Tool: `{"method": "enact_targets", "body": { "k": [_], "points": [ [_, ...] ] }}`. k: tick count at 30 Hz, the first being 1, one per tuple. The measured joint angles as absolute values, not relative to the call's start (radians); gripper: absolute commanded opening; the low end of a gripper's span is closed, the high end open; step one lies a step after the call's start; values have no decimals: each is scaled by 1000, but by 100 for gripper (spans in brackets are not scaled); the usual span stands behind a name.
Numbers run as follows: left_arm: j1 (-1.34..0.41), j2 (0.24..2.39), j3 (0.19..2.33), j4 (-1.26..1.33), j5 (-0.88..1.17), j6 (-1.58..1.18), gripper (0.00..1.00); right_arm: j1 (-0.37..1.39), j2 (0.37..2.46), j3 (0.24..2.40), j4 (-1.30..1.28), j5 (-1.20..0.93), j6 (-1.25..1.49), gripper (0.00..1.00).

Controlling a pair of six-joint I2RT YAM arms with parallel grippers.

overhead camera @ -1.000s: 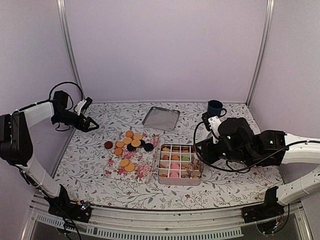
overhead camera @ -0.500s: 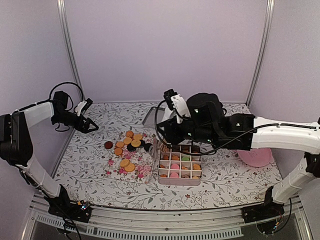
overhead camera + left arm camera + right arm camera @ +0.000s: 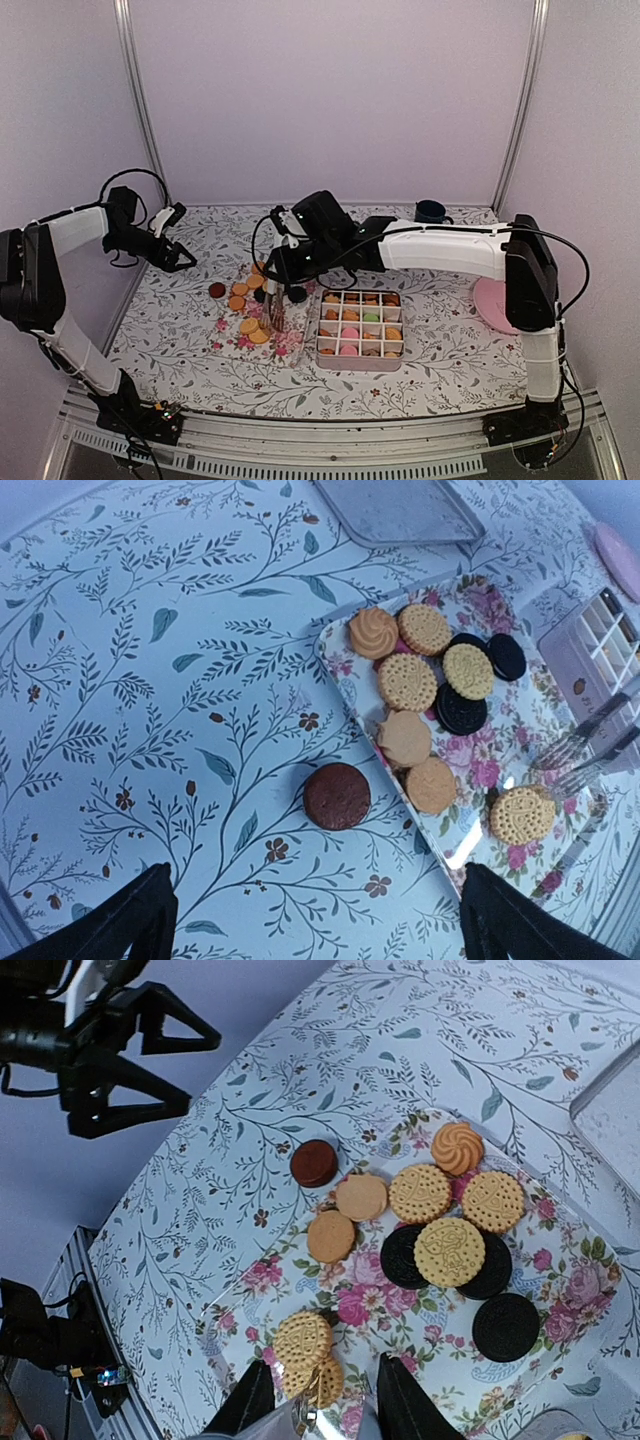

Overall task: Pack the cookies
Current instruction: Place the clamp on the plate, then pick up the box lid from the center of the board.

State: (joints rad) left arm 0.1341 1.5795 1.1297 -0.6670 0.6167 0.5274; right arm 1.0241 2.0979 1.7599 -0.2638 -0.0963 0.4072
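Note:
Cookies (image 3: 262, 285) lie on a floral tray (image 3: 293, 345): golden, tan and black discs. The same cookies (image 3: 450, 1250) show in the right wrist view and in the left wrist view (image 3: 407, 682). One dark brown cookie (image 3: 217, 290) lies on the table just left of the tray, below my open, empty left gripper (image 3: 318, 880), which hangs at the far left (image 3: 180, 262). My right gripper (image 3: 274, 267) reaches over the tray and is shut on metal tongs (image 3: 305, 1422). The tong tips hang over two stacked golden cookies (image 3: 303, 1340). A divided box (image 3: 358, 364) holds several cookies.
A metal lid (image 3: 322, 237) lies at the back behind the tray. A blue mug (image 3: 431, 211) stands at the back right. A pink plate (image 3: 492, 300) lies at the right. The right arm stretches across the table behind the box.
The right arm swung from over the right side of the box leftward across it to the floral tray, carrying the tongs and uncovering the pink plate. The left arm barely moved.

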Motion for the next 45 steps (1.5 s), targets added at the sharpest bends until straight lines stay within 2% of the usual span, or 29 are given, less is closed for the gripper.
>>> {"method": "enact_targets", "body": {
  "k": [10, 21, 32, 37, 45],
  "points": [
    [134, 1568, 1124, -670, 619, 530, 99, 940, 2182, 1853, -301, -153, 535, 46],
    [134, 1568, 1120, -669, 632, 523, 99, 917, 2265, 1858, -322, -174, 630, 52],
    [134, 1568, 1119, -669, 635, 523, 99, 868, 2258, 1832, -284, -165, 662, 64],
    [134, 1568, 1118, -662, 610, 519, 99, 780, 2200, 1745, -300, -110, 635, 64],
    [136, 1525, 1099, -640, 506, 512, 99, 623, 2247, 1801, -379, 7, 563, 57]
  ]
}}
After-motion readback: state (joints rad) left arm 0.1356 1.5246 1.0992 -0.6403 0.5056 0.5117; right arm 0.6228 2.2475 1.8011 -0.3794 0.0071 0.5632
